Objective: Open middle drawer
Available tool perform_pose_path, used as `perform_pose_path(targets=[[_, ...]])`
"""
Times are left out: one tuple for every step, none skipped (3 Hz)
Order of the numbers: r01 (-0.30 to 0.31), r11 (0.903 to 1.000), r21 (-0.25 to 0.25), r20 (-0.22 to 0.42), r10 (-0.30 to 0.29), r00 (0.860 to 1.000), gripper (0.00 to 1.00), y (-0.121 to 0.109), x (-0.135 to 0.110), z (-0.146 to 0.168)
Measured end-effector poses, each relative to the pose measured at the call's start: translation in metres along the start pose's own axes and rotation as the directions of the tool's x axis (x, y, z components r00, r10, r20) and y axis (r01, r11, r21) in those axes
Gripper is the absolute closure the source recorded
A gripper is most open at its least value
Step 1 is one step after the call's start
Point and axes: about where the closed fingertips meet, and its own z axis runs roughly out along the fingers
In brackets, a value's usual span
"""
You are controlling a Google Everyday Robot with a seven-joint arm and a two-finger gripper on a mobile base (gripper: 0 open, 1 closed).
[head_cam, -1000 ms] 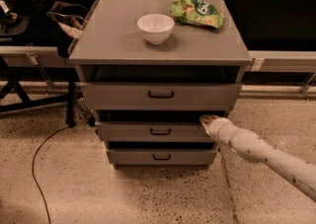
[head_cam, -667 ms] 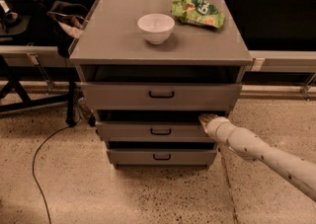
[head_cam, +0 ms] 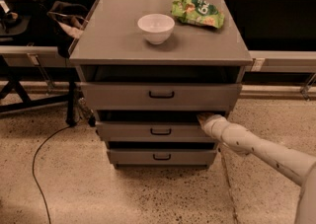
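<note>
Middle drawer (head_cam: 128, 131) of grey cabinet (head_cam: 118, 35), slightly out, between top drawer (head_cam: 113, 97) and bottom drawer (head_cam: 128, 157). Gripper (head_cam: 204, 118) at its upper right corner; apart or together, cannot tell. Likely mid-pull; next, a straight, level draw backward

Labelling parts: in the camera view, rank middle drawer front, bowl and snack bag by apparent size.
1. The middle drawer front, the pincer at its upper right edge.
2. The snack bag.
3. The bowl, only slightly smaller than the bag.
</note>
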Motion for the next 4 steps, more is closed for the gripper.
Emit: perform_pose_path(targets=[[0.000, 1.0000, 0.000, 0.000, 0.000, 1.000, 1.00, 0.000, 0.000, 0.000], [0.004, 1.0000, -0.003, -0.018, -0.005, 1.000, 1.00, 0.003, 0.003, 0.004], [0.028, 0.9990, -0.034, -0.066, -0.030, 0.997, 1.00, 0.009, 0.009, 0.011], [0.040, 0.9968, -0.069, -0.115, -0.048, 0.992, 1.00, 0.011, 0.013, 0.012]])
